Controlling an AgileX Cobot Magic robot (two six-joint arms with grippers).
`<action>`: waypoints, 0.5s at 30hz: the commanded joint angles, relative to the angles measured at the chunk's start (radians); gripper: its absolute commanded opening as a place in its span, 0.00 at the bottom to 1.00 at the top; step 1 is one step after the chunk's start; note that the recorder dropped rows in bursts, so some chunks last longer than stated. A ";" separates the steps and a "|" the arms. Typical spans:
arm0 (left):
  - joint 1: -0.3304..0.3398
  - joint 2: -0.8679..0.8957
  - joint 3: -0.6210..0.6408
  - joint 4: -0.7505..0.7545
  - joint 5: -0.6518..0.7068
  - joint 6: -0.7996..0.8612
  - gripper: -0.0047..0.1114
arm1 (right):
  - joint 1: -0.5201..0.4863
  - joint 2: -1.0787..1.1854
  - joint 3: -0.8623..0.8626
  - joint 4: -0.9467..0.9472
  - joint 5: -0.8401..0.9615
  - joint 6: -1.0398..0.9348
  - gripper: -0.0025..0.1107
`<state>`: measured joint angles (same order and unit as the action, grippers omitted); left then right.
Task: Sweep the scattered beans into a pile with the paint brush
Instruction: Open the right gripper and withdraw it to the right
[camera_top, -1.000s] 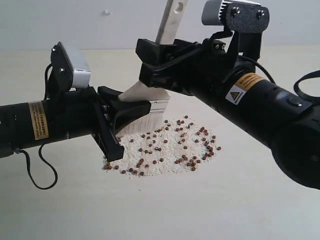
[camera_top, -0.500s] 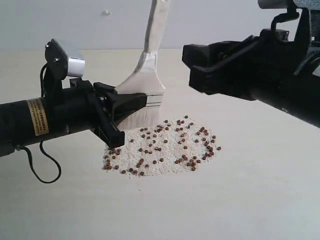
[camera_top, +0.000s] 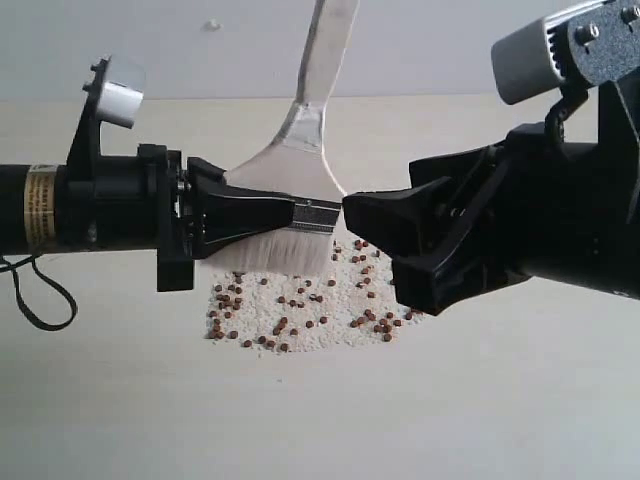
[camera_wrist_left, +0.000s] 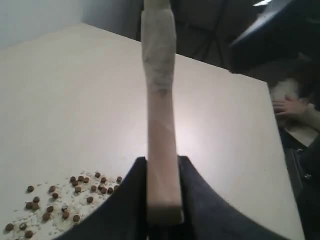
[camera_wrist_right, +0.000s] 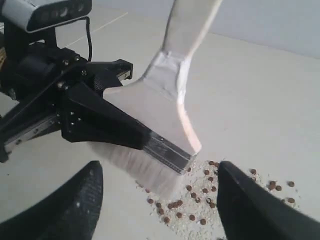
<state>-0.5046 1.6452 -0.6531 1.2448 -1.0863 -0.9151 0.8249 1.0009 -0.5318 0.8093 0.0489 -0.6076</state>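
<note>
The paint brush (camera_top: 300, 160) stands upright, its pale handle rising out of the top of the exterior view and its cream bristles (camera_top: 278, 255) just over the far left part of the beans (camera_top: 310, 305). My left gripper (camera_top: 290, 215) is shut on the brush at its silver ferrule. In the left wrist view the brush (camera_wrist_left: 160, 100) shows edge-on between the dark jaws of the left gripper (camera_wrist_left: 162, 200), with beans (camera_wrist_left: 65, 200) beside them. My right gripper (camera_top: 375, 250) hangs open to the right of the brush, over the pile's right side. Its view shows the brush (camera_wrist_right: 165, 115), the beans (camera_wrist_right: 200, 200) and the right gripper (camera_wrist_right: 159, 167).
The beige table (camera_top: 480, 400) runs out in front of and around the pile. In the left wrist view the table's far edge (camera_wrist_left: 270, 130) shows, with a person's hand (camera_wrist_left: 292, 106) beyond it. A pale wall (camera_top: 200, 50) closes the back.
The right gripper let go of the brush handle, drew off to the right, and stayed open at about the same height. The left gripper turned level and now holds the brush alone.
</note>
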 joint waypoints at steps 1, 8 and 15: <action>0.047 0.021 -0.041 0.140 -0.078 -0.072 0.04 | 0.001 -0.006 0.008 -0.023 -0.033 -0.019 0.56; 0.105 0.133 -0.090 0.292 -0.135 -0.066 0.04 | 0.001 -0.009 0.062 -0.060 -0.190 -0.019 0.53; 0.113 0.176 -0.153 0.366 -0.135 -0.105 0.04 | 0.001 -0.063 0.183 -0.099 -0.340 -0.017 0.25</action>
<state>-0.3950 1.8172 -0.7813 1.5883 -1.1973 -1.0017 0.8249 0.9677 -0.3912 0.7336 -0.2175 -0.6172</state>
